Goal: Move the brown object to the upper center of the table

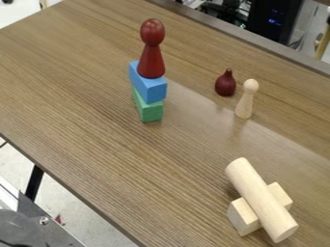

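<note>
A small dark reddish-brown pear-shaped piece (226,83) stands upright on the wooden table (97,106), right of the upper middle. A larger reddish-brown peg figure (152,53) stands on a blue block (147,85), which rests on a green block (149,109). Which of the two is the brown object, I cannot tell.
Close to the pear-shaped piece, on its lower right, stands a pale wooden peg figure (246,99). At lower right a pale cylinder (259,198) lies across a pale block (243,217). The table's left edge slants down toward the bottom.
</note>
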Tool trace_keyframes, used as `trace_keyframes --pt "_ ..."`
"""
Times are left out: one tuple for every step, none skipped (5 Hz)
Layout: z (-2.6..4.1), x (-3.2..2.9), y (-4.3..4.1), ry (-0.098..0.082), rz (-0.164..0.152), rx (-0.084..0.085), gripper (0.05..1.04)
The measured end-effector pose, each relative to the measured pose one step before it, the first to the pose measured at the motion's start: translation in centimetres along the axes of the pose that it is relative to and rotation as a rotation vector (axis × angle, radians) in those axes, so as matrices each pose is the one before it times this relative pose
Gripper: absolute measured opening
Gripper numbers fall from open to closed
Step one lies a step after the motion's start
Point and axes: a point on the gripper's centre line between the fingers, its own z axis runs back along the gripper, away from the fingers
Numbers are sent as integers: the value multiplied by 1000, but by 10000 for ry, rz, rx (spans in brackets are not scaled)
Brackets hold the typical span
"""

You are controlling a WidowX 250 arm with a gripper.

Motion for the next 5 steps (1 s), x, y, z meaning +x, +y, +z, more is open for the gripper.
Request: trace_keyframes --pt "-1230 -25 163 247 28 292 999" --pt "-1356 -1956 -1060 207 -740 121 999" --pt "-1769 -2865 -1352 323 -913 76 999" --pt "-972 -2171 -864 -164 -1135 -107 999" --pt "-1457 -1588 -803 -107 -1579 -397 999"
